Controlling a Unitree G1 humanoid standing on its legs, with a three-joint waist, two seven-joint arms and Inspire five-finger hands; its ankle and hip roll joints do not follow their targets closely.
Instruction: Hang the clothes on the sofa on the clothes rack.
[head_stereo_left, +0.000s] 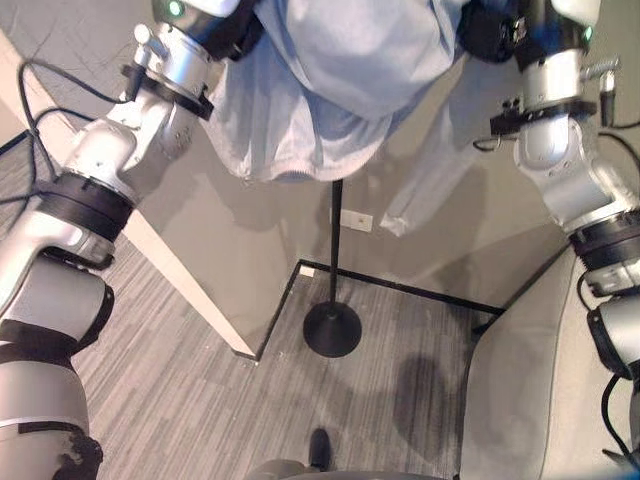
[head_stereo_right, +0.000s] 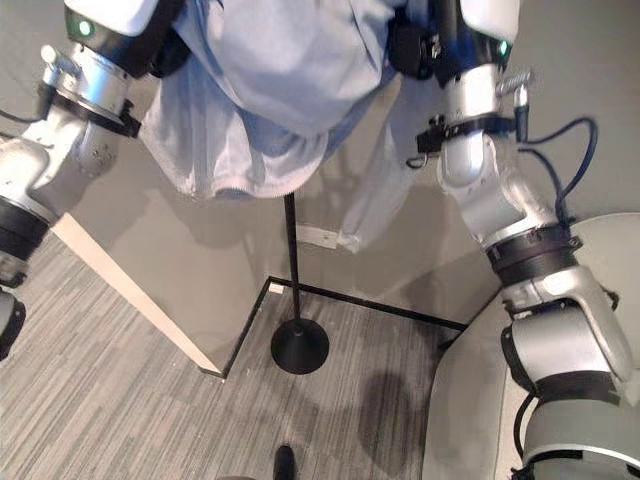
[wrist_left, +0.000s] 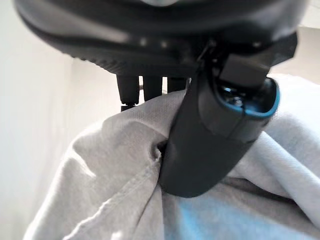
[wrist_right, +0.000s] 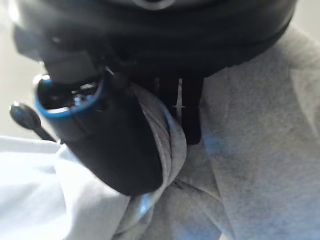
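Observation:
A pale blue-grey sweatshirt (head_stereo_left: 330, 80) hangs bunched high above the floor, held between both raised arms, one sleeve (head_stereo_left: 430, 190) dangling on the right. My left hand (wrist_left: 210, 145) is shut on a fold of the sweatshirt (wrist_left: 115, 190), thumb pressed onto the cloth and fingers behind it. My right hand (wrist_right: 110, 145) pinches another fold of the cloth (wrist_right: 250, 150) between thumb and fingers. The black clothes rack pole (head_stereo_left: 335, 240) rises from its round base (head_stereo_left: 332, 330) up under the garment, which hides its top. A small black knob (wrist_right: 22, 116) shows beside my right thumb.
A pale board with a wooden edge (head_stereo_left: 180, 270) slants down to the floor on the left. A wall socket (head_stereo_left: 356, 220) sits behind the pole. Black tape (head_stereo_left: 420, 292) lines the grey carpet. A light grey sofa edge (head_stereo_left: 520, 400) fills the lower right.

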